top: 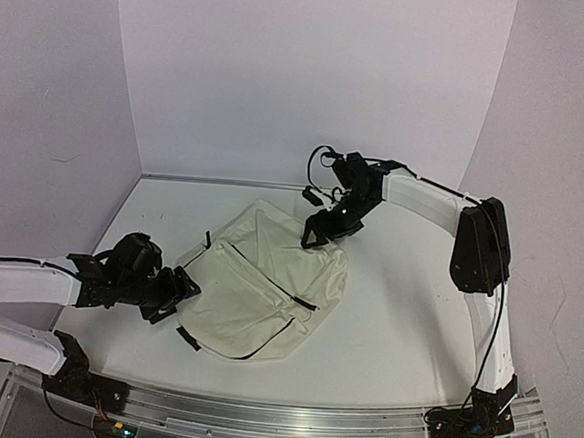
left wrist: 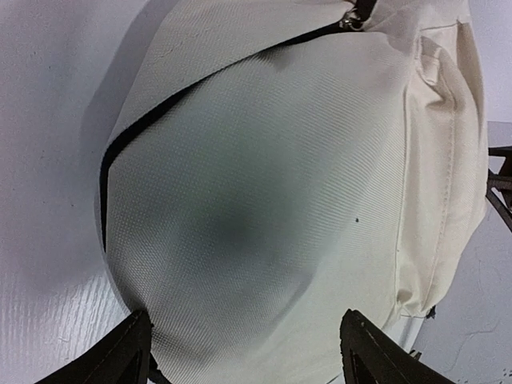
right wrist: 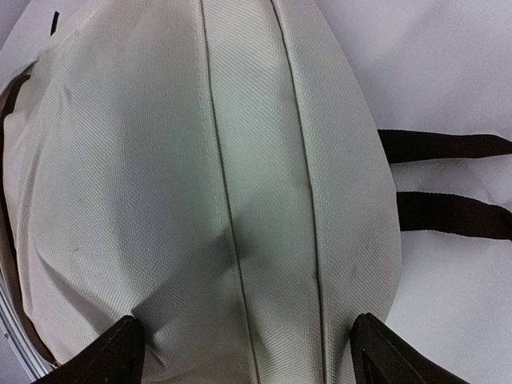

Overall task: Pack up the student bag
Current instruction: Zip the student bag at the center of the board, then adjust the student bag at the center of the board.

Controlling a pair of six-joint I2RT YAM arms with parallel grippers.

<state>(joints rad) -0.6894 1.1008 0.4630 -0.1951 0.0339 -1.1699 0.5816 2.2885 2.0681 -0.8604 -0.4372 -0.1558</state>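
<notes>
The student bag (top: 267,289), cream fabric with black zipper trim, lies flat in the middle of the table. My left gripper (top: 179,293) is at its left corner, open, with the bag's bulging fabric (left wrist: 280,160) between the spread fingers (left wrist: 128,348). My right gripper (top: 321,229) is at the bag's far top edge, open, its fingers (right wrist: 376,352) straddling the seamed fabric (right wrist: 200,160). Two black straps (right wrist: 448,146) run off to the right in the right wrist view. The black zipper line (left wrist: 160,112) appears shut.
White walls (top: 312,80) close in the back and both sides. An aluminium rail (top: 278,417) runs along the near edge by the arm bases. The right arm's elbow (top: 480,247) stands over the table's right side.
</notes>
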